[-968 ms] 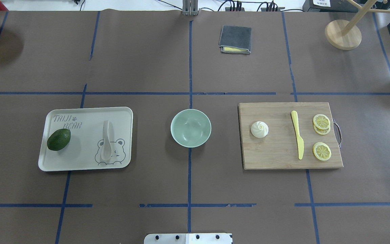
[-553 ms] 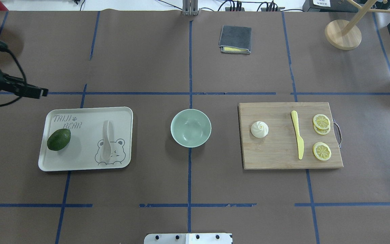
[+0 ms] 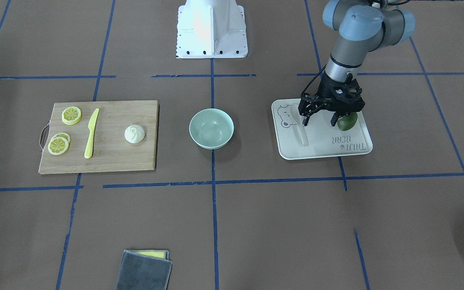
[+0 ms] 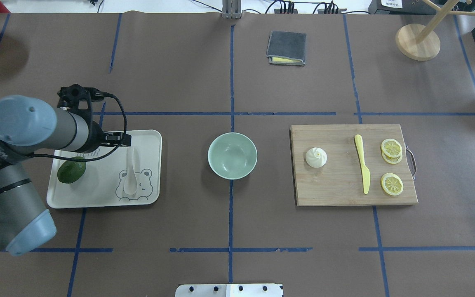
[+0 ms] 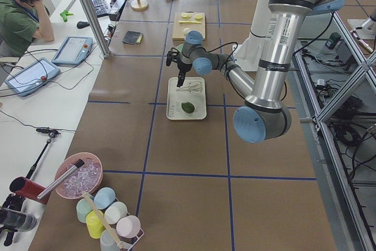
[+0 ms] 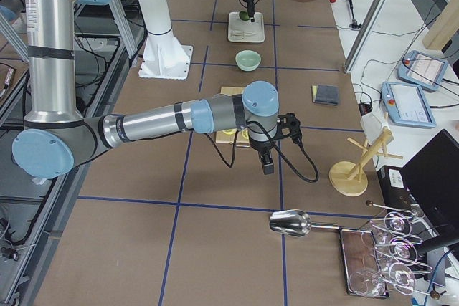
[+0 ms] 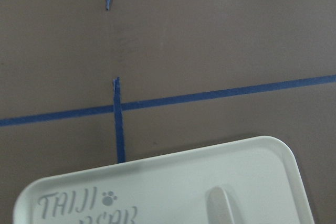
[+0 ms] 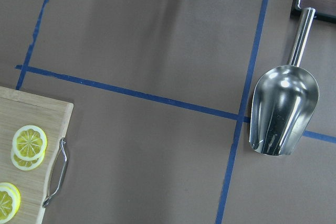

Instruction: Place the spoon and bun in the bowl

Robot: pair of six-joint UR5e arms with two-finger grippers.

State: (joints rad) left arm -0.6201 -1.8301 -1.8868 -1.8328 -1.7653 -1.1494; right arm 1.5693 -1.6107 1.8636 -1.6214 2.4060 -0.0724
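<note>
The white spoon (image 4: 130, 173) lies on the white tray (image 4: 97, 198), scoop toward the robot. Its handle tip shows in the left wrist view (image 7: 221, 205). My left gripper (image 3: 319, 121) hangs open and empty over the tray, one finger by the spoon (image 3: 302, 135), the other by the avocado (image 3: 348, 122). The white bun (image 4: 316, 157) sits on the wooden cutting board (image 4: 336, 189). The mint-green bowl (image 4: 232, 155) stands empty between tray and board. My right gripper (image 6: 267, 165) shows only in the exterior right view, over bare table past the board; I cannot tell whether it is open.
A yellow knife (image 4: 362, 163) and lemon slices (image 4: 392, 183) lie on the board. A grey cloth (image 4: 286, 48) and a wooden stand (image 4: 417, 41) are at the back. A metal scoop (image 8: 281, 108) lies at the far right.
My left arm has swung in from the table's left edge, and its gripper now hangs over the tray. The spoon, bun and bowl have not moved.
</note>
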